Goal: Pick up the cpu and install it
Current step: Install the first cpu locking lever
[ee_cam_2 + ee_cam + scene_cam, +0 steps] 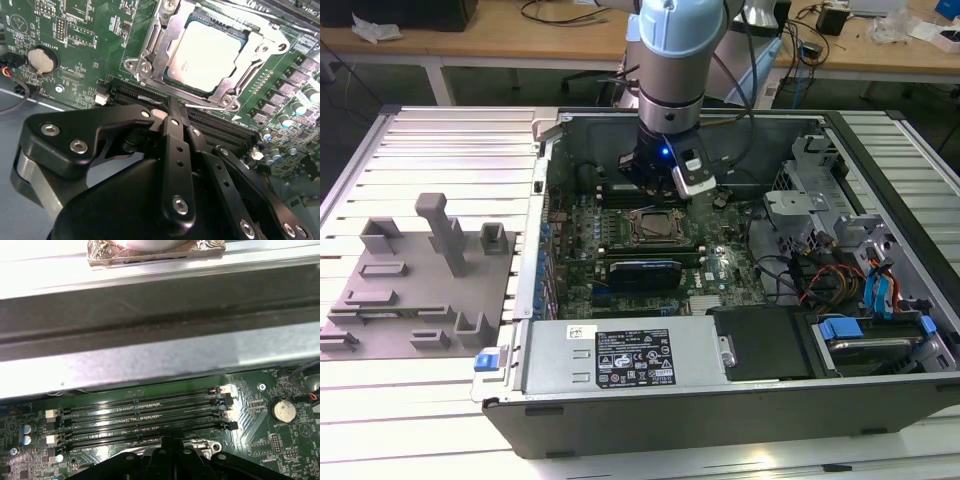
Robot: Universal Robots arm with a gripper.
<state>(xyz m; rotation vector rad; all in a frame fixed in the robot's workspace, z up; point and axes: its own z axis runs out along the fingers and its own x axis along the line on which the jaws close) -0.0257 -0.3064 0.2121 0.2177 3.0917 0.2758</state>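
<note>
Looking at the fingers: the two black metal fingers (176,125) stand pressed together at their tips in the second wrist view, with nothing between them
Gripper: the black gripper (172,107) with its linked bars and silver screws hangs above the green board, its tips just beside the socket; in the exterior view the gripper (655,190) is low inside the case, behind the socket
CPU: the small flat square cpu with the silvery-grey metal top (205,55) lies in the socket, flat, apart from the fingers
Socket: the square metal socket frame (150,47) goes around the cpu, with screws at its corners; in the exterior view the socket (651,227) is near the middle of the board
Memory slots: the long black memory slots (145,412) run side by side on the board, between the socket and the grey metal case wall (160,355)
Battery: a round silver coin battery (42,58) sits on the board, well apart from the socket
Case: the open dark grey computer case (720,400) lies on a ribbed white table (420,400)
Fixture: a grey plastic fixture plate with upright blocks (420,280) rests on the table, at the exterior view's left of the case
</note>
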